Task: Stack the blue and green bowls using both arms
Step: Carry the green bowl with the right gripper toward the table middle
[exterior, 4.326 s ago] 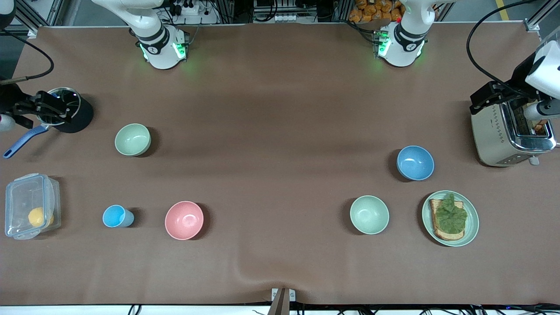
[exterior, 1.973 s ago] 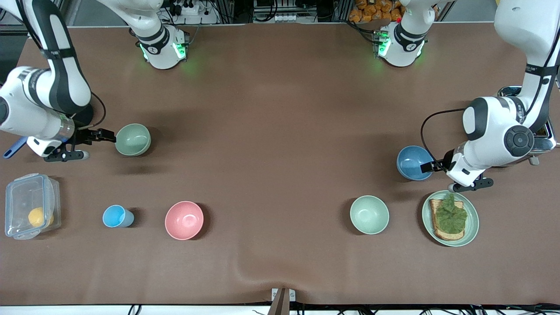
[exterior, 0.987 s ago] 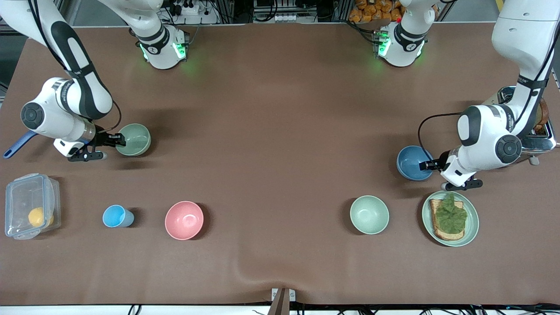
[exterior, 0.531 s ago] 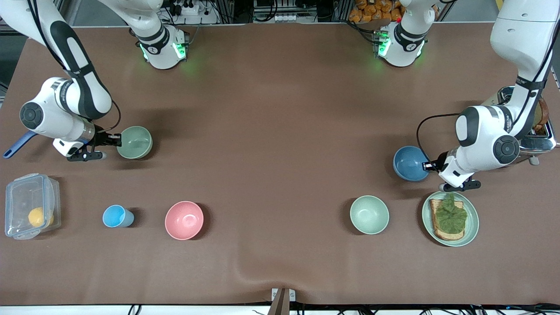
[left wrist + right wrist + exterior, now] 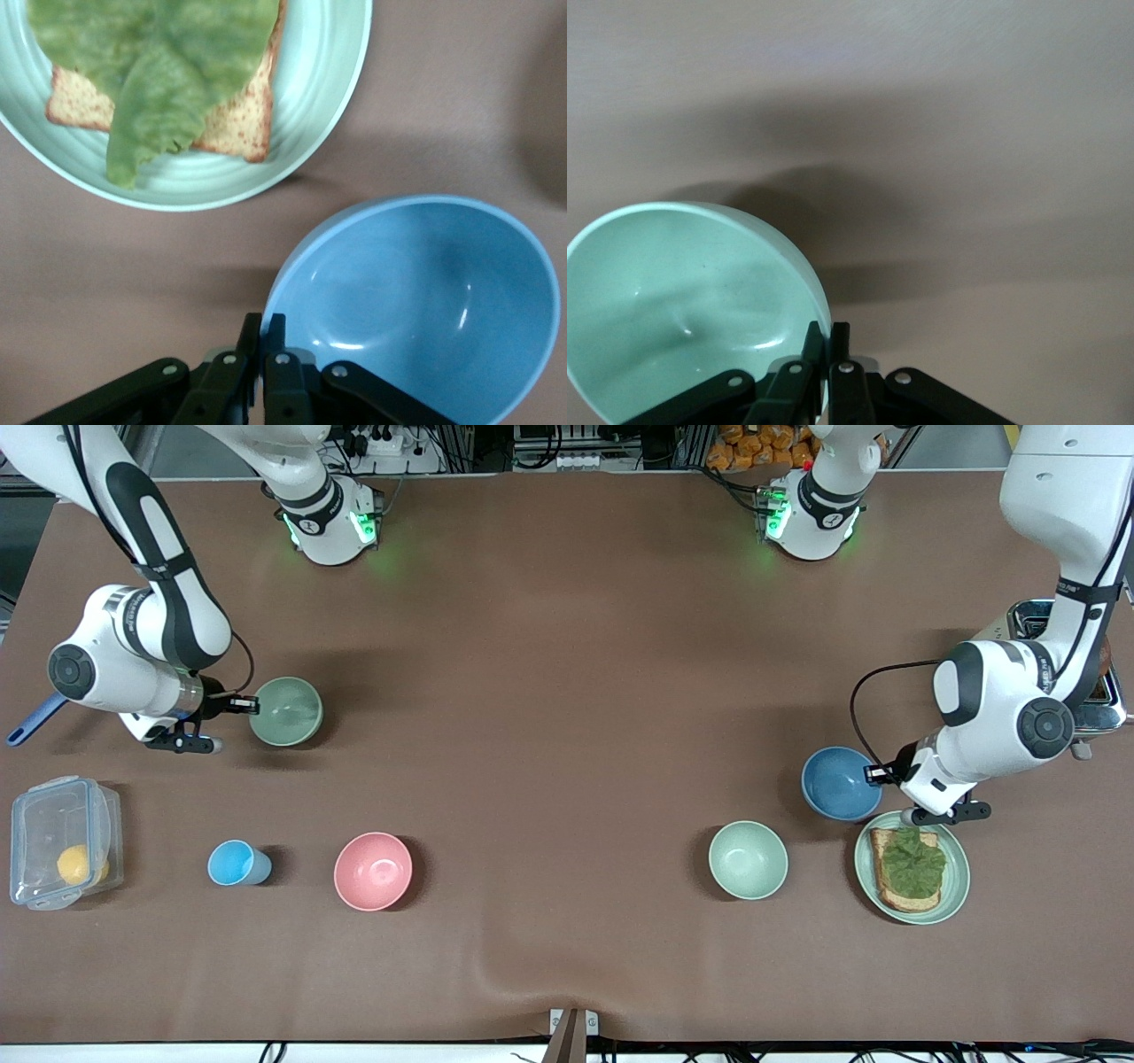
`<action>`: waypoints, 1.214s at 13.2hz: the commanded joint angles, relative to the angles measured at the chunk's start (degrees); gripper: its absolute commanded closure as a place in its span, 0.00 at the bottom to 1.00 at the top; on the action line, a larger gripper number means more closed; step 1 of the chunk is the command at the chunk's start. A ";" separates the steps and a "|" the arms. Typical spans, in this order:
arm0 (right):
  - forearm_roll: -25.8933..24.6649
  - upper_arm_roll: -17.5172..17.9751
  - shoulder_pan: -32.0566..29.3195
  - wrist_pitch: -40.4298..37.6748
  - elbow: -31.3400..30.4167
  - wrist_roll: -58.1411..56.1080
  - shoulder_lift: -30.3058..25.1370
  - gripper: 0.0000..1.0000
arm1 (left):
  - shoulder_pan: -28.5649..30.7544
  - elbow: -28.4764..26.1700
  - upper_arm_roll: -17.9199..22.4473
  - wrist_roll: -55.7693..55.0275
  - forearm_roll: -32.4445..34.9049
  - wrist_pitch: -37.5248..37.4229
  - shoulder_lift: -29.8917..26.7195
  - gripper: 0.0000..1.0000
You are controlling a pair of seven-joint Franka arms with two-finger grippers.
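Evidently we find both bowls pinched by the rim for carrying: the left gripper (image 5: 875, 774) nips the blue bowl (image 5: 838, 783) at right of frame; the right gripper (image 5: 250, 706) nips the green bowl (image 5: 285, 711) at left.

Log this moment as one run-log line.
left gripper: shut on blue bowl rim, beside toast plate | right gripper: shut on green bowl rim | stack: not yet done

left gripper (image 5: 877, 774): clamped on the blue bowl (image 5: 837, 784) rim, just beside the plate (image 5: 955, 872)
right gripper (image 5: 249, 705): clamped on the green bowl (image 5: 285, 711) rim
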 commanded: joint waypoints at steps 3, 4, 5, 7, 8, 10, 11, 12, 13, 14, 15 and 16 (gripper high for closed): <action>6.09 0.79 6.43 -8.99 1.05 13.49 -5.75 1.00 | -0.18 2.49 -0.27 0.41 1.12 -3.33 -0.24 1.00; 6.62 1.05 8.10 -9.52 0.96 17.27 -6.01 1.00 | -0.18 3.98 -0.27 0.50 1.12 -5.26 -0.07 1.00; 9.23 1.14 10.56 -9.61 0.70 20.36 -6.80 1.00 | -0.18 4.86 -0.27 0.59 1.12 -6.24 0.54 1.00; 13.46 1.05 16.45 -9.79 0.52 27.81 -8.29 1.00 | -0.27 5.13 -0.36 0.50 1.12 -6.42 0.90 1.00; 14.43 1.14 19.43 -9.35 0.61 33.08 -8.56 1.00 | -0.27 5.22 -0.27 0.50 1.21 -6.42 0.90 1.00; 17.85 1.05 26.20 -6.64 0.69 40.83 -8.65 1.00 | -0.01 5.83 -0.18 0.85 1.21 -7.30 0.81 1.00; 19.00 1.05 29.27 -4.45 0.69 44.78 -8.65 1.00 | -0.01 6.53 -0.27 1.20 1.12 -8.61 0.64 1.00; 19.88 1.14 32.35 -1.73 0.69 48.82 -8.39 1.00 | -0.09 7.59 -0.36 1.11 0.42 -9.93 0.46 1.00; 21.63 1.05 35.95 1.52 0.69 53.21 -8.13 1.00 | -0.18 8.81 -0.45 0.59 0.16 -12.38 0.29 1.00; 22.26 1.05 39.72 5.29 0.69 57.43 -7.78 1.00 | -0.36 10.83 -0.45 0.50 0.15 -15.10 0.28 1.00; 22.27 0.96 42.81 9.24 0.61 61.57 -6.99 1.00 | -0.88 12.67 -0.45 0.50 0.15 -17.74 0.37 1.00; 22.27 1.05 44.93 12.15 0.69 64.74 -5.94 1.00 | -1.06 14.00 -0.45 0.41 0.15 -19.41 0.46 1.00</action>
